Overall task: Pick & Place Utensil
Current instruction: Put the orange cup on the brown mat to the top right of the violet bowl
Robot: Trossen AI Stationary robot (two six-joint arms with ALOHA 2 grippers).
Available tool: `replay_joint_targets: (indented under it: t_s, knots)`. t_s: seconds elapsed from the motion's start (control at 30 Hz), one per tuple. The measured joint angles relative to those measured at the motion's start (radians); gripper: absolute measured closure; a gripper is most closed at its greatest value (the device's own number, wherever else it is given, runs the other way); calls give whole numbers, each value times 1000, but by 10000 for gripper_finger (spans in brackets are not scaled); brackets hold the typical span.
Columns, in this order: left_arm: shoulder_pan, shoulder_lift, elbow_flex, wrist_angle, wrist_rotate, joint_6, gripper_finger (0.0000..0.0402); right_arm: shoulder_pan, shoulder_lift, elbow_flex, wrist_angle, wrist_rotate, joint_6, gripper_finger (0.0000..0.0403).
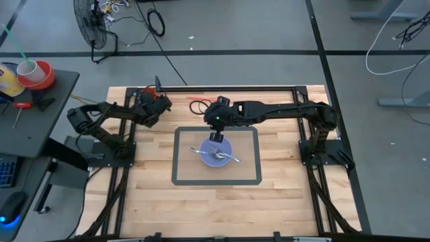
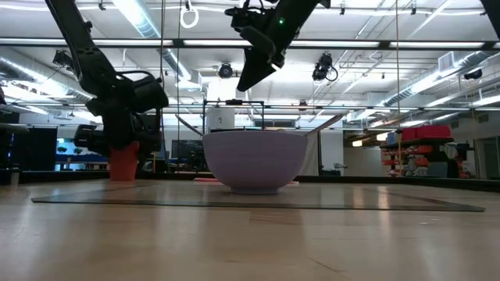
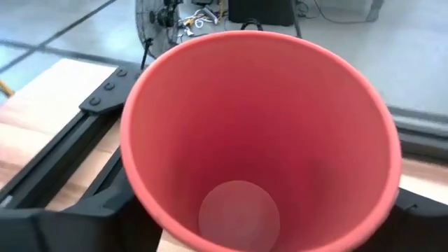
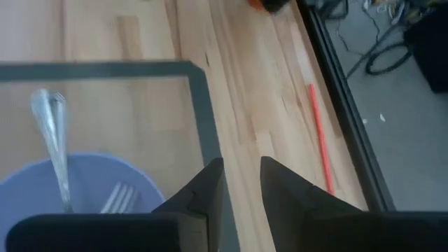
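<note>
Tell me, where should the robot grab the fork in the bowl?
Probably by its handle, from above. The fork lies tilted in the purple bowl, tines down inside, and the handle pokes over the rim, so it is the free part. The right gripper hangs above the bowl's edge, fingers slightly apart and empty.

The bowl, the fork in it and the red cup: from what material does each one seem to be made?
The bowl looks like matte lavender plastic, evenly coloured, without glare. The fork seems to be polished metal: silvery, with bright reflections. The red cup appears to be thin smooth plastic, with a pale translucent-looking bottom.
</note>
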Motion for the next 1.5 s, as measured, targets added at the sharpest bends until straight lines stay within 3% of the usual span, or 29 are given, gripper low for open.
replay_joint_targets:
  t_s: [0.17,0.33,0.47,0.67,0.87,1.07,1.3,1.5]
  knots:
    - [-19,-69,0,7,37,99,86,26,-9,-101,99,-3,-1,305]
    - [-59,-192,0,28,161,252,80,61,-74,-220,140,8,32,305]
    - [-109,-268,2,137,321,434,80,103,-185,-331,191,84,66,305]
    - [-213,-255,119,184,478,568,79,147,-395,-554,328,113,139,305]
    - [-325,-143,297,183,577,705,79,189,-593,-747,353,181,197,305]
    - [-408,60,504,162,596,731,79,242,-786,-845,354,235,216,305]
    - [-479,308,768,138,664,745,79,299,-946,-876,275,321,221,305]
    - [-516,466,913,128,733,753,79,317,-1068,-875,162,378,248,305]
